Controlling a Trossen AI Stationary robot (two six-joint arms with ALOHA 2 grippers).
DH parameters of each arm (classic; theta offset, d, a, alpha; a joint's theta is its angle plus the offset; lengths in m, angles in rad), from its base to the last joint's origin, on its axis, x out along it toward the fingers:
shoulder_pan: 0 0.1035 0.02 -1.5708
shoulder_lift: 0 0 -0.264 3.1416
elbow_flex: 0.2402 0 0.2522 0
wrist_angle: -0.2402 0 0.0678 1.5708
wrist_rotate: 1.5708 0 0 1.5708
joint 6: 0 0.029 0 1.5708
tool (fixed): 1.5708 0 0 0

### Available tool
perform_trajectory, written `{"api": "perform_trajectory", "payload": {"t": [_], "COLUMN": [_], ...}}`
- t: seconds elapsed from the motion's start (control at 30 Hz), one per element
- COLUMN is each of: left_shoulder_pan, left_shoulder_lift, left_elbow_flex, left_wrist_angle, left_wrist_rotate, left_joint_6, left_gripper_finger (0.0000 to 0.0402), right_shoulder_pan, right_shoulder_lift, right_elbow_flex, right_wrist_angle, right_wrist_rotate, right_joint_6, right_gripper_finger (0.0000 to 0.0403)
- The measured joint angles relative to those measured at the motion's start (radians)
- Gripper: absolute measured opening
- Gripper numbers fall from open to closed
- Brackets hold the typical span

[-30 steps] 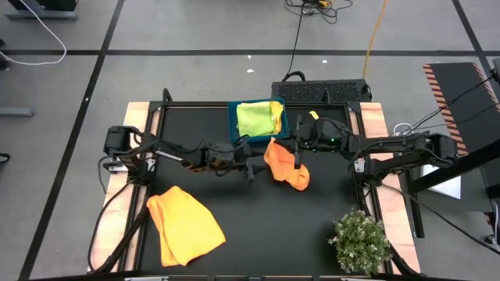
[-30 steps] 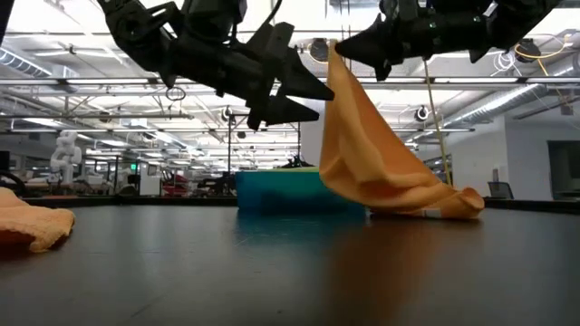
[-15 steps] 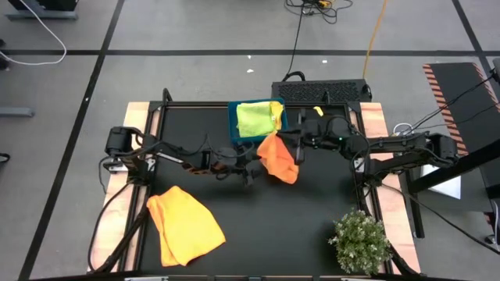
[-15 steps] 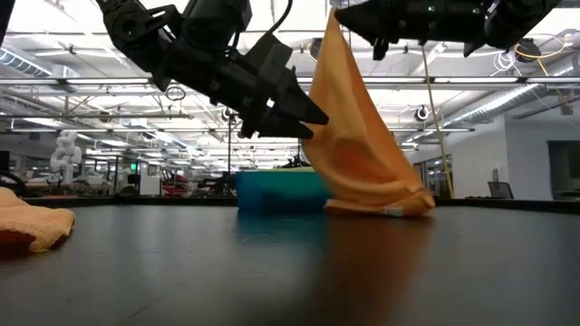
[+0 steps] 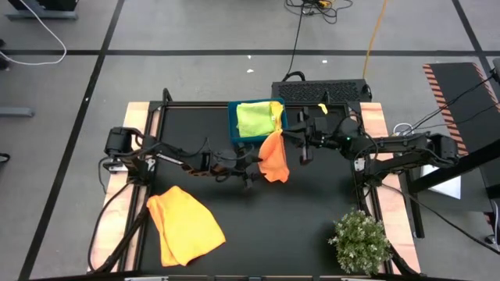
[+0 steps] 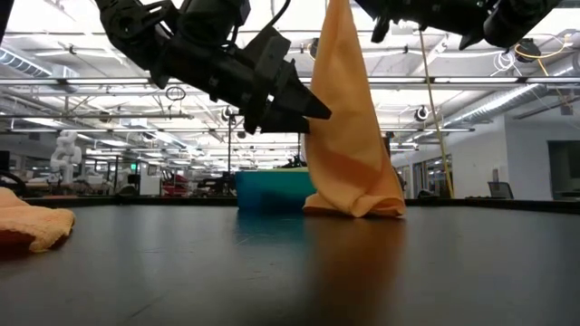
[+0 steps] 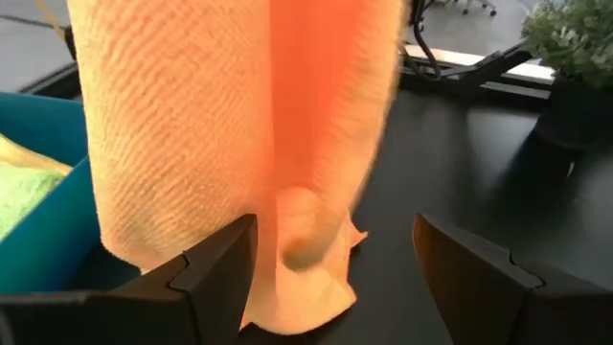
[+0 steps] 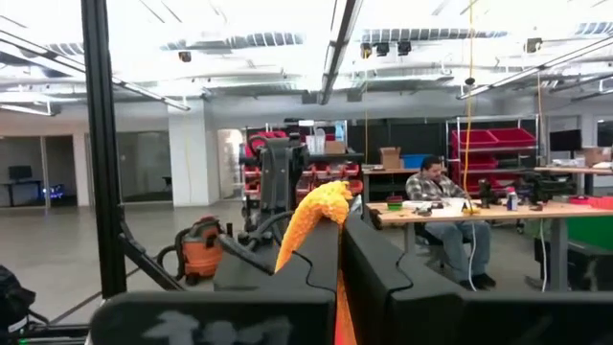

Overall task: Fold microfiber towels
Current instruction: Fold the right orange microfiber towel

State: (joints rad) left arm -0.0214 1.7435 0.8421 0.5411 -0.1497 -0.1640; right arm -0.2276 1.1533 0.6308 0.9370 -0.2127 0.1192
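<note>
My right gripper (image 5: 286, 139) is shut on an orange towel (image 5: 273, 156), which hangs as a narrow drape (image 6: 349, 118) in front of the teal tray (image 5: 233, 131). My left gripper (image 5: 253, 165) is open and raised, its fingertips (image 7: 225, 259) right at the drape's left side. A second orange towel (image 5: 183, 225) lies spread flat on the table at the near left. The lime green towel (image 5: 256, 119) lies in the tray, and the pale yellow towel (image 5: 278, 109) shows at its right edge. My right gripper pinches the orange towel's top end between its two fingers, and a tuft (image 8: 321, 206) sticks out past the fingertips. The fingers lie about level, coming from the table's right. The towel hangs below them, its lower end (image 6: 355, 204) bunched on the table. I cannot tell whether my left gripper touches the towel.
A small bushy plant (image 5: 361, 242) stands at the near right corner. The teal tray (image 6: 272, 190) stands at the far middle, just behind the hanging towel. Bare black tabletop (image 5: 297, 218) lies between the plant and the near-left orange towel.
My right gripper has gone up with the orange towel. The towel, which slanted toward the table's right with its lower end spread out, now hangs nearly straight. Its lower end has slid along the table toward the left, up to my left gripper.
</note>
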Motion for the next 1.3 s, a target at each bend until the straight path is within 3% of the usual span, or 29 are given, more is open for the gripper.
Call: {"api": "perform_trajectory", "payload": {"t": [0.23,0.37,0.57,0.77,0.87,1.03,1.3], "left_shoulder_pan": [-0.001,-0.006,-0.021,-0.026,-0.025,-0.039,-0.119], "left_shoulder_lift": [0.000,0.000,0.000,0.000,-0.018,-0.156,-0.521], "left_elbow_flex": [0.000,0.000,0.000,0.000,0.000,0.000,0.000], "left_wrist_angle": [0.000,0.000,0.000,-0.007,-0.057,-0.272,-0.675], "left_wrist_rotate": [-0.012,-0.009,-0.008,0.011,0.053,0.045,-0.128], "left_joint_6": [0.040,0.057,0.098,0.111,0.119,0.126,0.135], "left_gripper_finger": [0.0282,0.0257,0.0164,0.0027,0.0011,0.0005,0.0004], "right_shoulder_pan": [0.000,0.000,0.000,0.000,0.000,0.000,0.033], "right_shoulder_lift": [-0.001,-0.001,-0.001,-0.001,-0.001,-0.016,-0.097], "right_elbow_flex": [0.000,0.000,0.000,0.000,0.000,0.000,0.000], "right_wrist_angle": [0.001,-0.001,-0.008,-0.011,-0.014,-0.076,-0.221], "right_wrist_rotate": [0.001,0.002,0.002,0.002,0.002,0.000,0.001], "right_joint_6": [0.000,0.000,0.000,-0.003,-0.004,-0.002,-0.027], "right_gripper_finger": [0.0000,0.0000,0.0000,0.0000,0.0000,0.0000,0.0000]}}
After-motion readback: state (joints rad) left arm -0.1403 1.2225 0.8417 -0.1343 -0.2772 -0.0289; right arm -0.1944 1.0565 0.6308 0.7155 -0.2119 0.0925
